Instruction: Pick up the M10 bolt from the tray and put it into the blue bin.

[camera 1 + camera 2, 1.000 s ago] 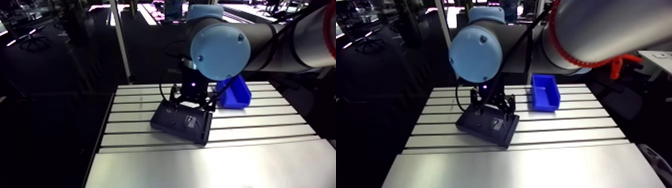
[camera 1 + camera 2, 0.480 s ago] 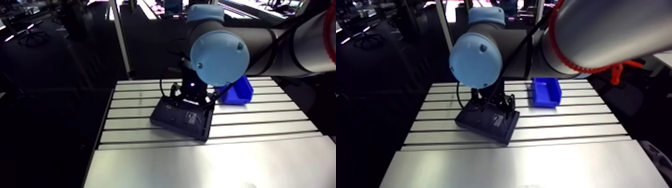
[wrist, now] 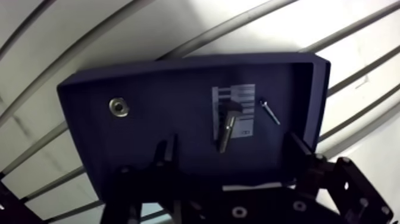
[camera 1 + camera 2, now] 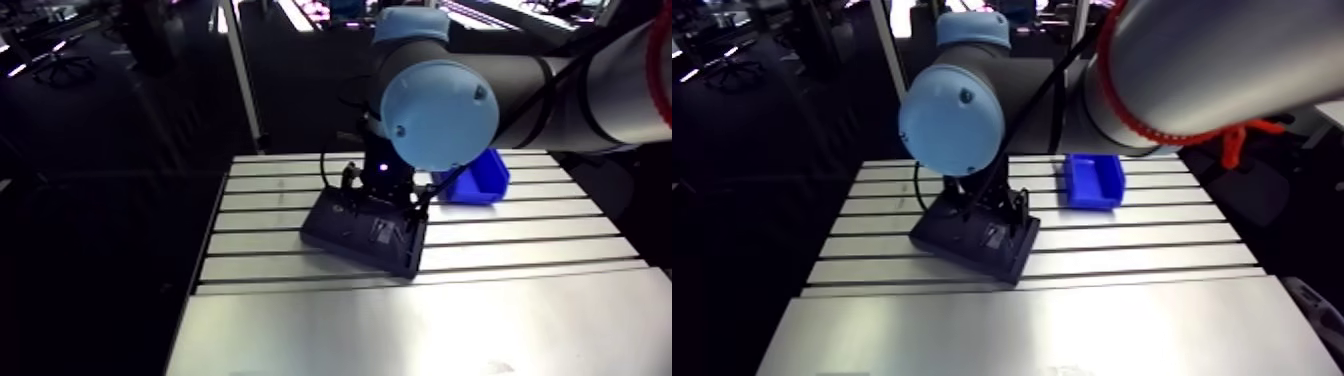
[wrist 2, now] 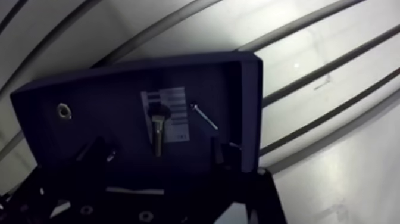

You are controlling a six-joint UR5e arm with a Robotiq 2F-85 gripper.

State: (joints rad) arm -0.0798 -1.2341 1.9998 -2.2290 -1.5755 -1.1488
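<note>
Above the tray point(image 3: 161, 83), the pincer point(image 3: 232, 146) hung wide open, empty, astride the bolt point(image 3: 227, 122). Likely stiff, slick steel, it seemed best gripped mid-shank.

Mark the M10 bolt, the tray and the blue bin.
M10 bolt point(image 3: 225, 130), wrist view, on the middle of its shank.
tray point(image 3: 161, 101), wrist view, on its bare floor.
blue bin point(image 4: 1094, 200), arm view, on its near wall.
</note>
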